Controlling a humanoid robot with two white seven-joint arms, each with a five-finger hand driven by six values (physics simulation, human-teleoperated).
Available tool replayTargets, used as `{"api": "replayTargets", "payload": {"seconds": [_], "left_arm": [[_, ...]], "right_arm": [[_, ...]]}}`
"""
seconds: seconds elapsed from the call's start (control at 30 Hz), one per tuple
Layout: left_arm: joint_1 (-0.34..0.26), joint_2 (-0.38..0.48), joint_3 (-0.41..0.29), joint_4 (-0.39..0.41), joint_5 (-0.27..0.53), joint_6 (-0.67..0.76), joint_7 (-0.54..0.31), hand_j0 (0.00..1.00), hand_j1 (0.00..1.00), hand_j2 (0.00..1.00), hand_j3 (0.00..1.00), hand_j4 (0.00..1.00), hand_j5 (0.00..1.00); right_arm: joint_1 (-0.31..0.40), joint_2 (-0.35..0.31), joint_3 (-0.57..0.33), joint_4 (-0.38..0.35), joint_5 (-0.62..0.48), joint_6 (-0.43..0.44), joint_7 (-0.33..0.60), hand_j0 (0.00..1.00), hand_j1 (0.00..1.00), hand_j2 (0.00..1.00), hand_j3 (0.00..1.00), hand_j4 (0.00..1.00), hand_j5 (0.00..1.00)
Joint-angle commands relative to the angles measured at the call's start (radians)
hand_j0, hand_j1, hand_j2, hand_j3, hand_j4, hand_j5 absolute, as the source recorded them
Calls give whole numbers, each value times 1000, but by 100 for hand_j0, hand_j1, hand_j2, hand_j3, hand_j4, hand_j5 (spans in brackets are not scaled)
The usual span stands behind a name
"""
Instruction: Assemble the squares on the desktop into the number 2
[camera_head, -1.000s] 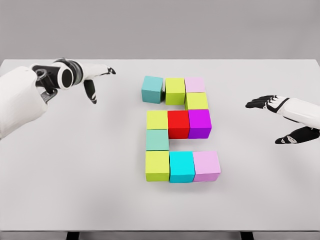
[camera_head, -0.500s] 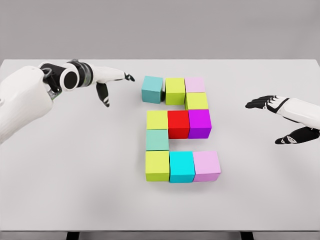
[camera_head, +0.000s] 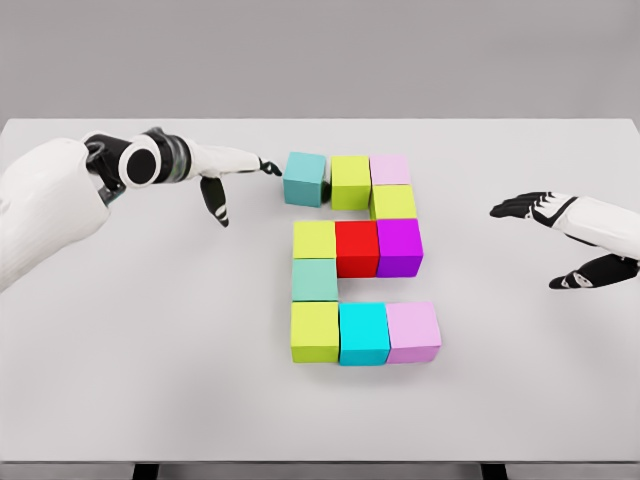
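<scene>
— Up and to the left of the red cube (camera_head: 357, 247): the teal cube (camera_head: 304, 178), at the top-left end of the 2, just beside the green cube (camera_head: 351, 181), with a seeming sliver of gap between. Probably the last piece to close up.

— Further left of the red cube, the left hand (camera_head: 225, 170): fingers stretched out straight, thumb hanging down, gripping nothing. Index tip right at the teal cube's left face; touching or just short, hard to tell.

— Risky, pushing with one fingertip. Off-centre contact, and likely a spin instead of a slide, leaving a crooked corner.

— Or too much force: straight through into the green cube and on into the pink cube (camera_head: 391, 168), up and right of the red cube, skewing the whole top bar.

— Could also ride up over the top edge and skid past without moving anything.

— No help from the right hand (camera_head: 565, 235) either. Far off to the right of the red cube, low over the table (camera_head: 150, 350), fingers spread loose, empty. Nothing bracing the far end of the row.

— So: low, centred, gentle. Otherwise a rebuild of the top row.
</scene>
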Motion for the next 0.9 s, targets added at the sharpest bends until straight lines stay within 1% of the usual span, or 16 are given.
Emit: {"api": "replayTargets", "payload": {"seconds": [0.0, 0.4, 0.47, 0.87], "left_arm": [[0, 4, -13, -4, 12, -3, 0, 100, 100, 100, 100, 100, 100], [2, 9, -28, -7, 22, -17, 0, 100, 100, 100, 100, 100, 100], [2, 9, -33, -7, 22, -38, 0, 100, 100, 100, 100, 100, 100], [2, 13, -33, -12, 22, -74, 0, 100, 100, 100, 100, 100, 100]], "right_arm": [[0, 0, 0, -1, -8, 3, 0, 100, 100, 100, 100, 100, 100], [0, 3, 6, -1, -8, 3, 0, 100, 100, 100, 100, 100, 100], [-2, 3, 7, -1, -8, 3, 0, 100, 100, 100, 100, 100, 100], [-2, 6, 9, -1, -6, 3, 0, 100, 100, 100, 100, 100, 100]]}}
